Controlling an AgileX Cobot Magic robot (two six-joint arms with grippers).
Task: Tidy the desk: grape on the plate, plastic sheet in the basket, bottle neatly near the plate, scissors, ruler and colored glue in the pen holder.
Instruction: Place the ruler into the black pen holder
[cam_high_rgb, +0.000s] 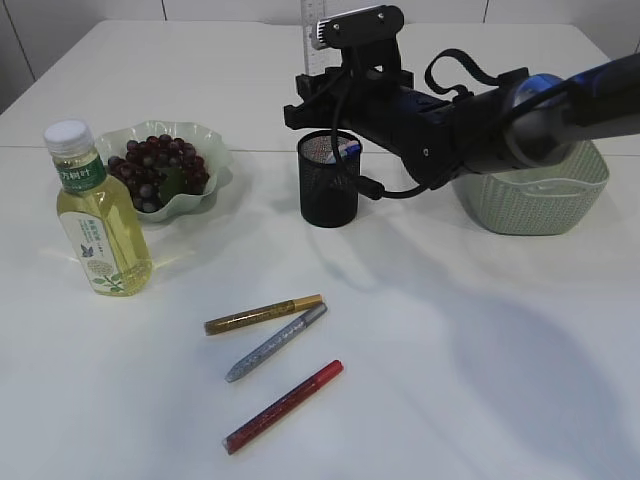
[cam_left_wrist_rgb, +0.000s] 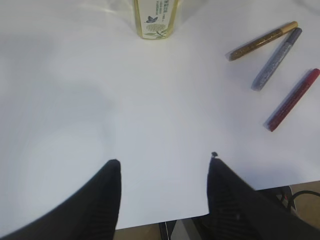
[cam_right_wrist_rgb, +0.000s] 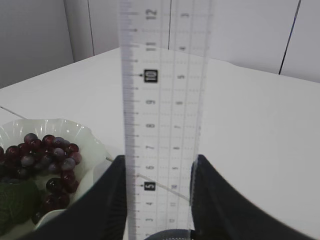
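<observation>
Wrist views show jaws: right gripper (cam_right_wrist_rgb: 157, 172) clamping upright ruler (cam_right_wrist_rgb: 162, 100), left gripper (cam_left_wrist_rgb: 162, 165) spread, empty.

The ruler (cam_right_wrist_rgb: 162, 115) runs off the frame top and bottom (its lower end unseen); the bottle (cam_left_wrist_rgb: 155, 19) shows only its base

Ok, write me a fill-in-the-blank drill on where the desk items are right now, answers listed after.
1. The right pincer holds the ruler upright above the black mesh ____.
2. The grapes sit on the pale green ____.
3. ____ glue pens lie loose on the table.
4. The left pincer is open and holds ____.

Answers: pen holder; plate; three; nothing
</observation>
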